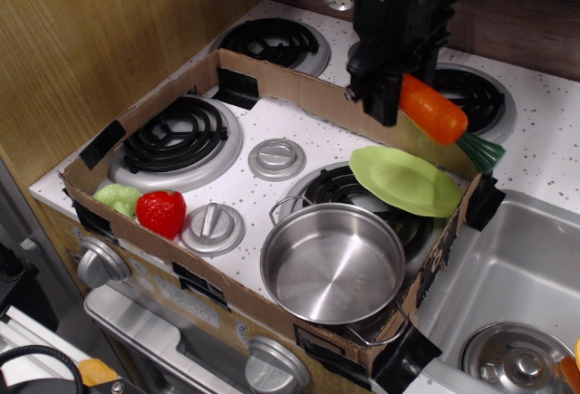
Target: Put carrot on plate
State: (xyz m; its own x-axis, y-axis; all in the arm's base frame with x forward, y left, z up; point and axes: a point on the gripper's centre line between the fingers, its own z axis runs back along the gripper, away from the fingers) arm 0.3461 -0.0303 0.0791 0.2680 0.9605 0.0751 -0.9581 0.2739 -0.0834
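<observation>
The gripper [391, 95] grasps the carrot [435, 111] by its orange end and holds it in the air, above the far edge of the plate [403, 181]. The carrot slants down toward the plate's far right side, green top lowest.

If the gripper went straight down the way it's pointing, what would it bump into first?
Probably the plate: the gripper, holding the carrot, points down near its far rim. Depth is unclear; it might hit the cardboard wall.

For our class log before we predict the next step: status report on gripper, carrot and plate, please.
Gripper shut on carrot, held in the air. Carrot above far edge of plate, not touching. Plate bare; steel pot sits nearer, out of the way.
</observation>
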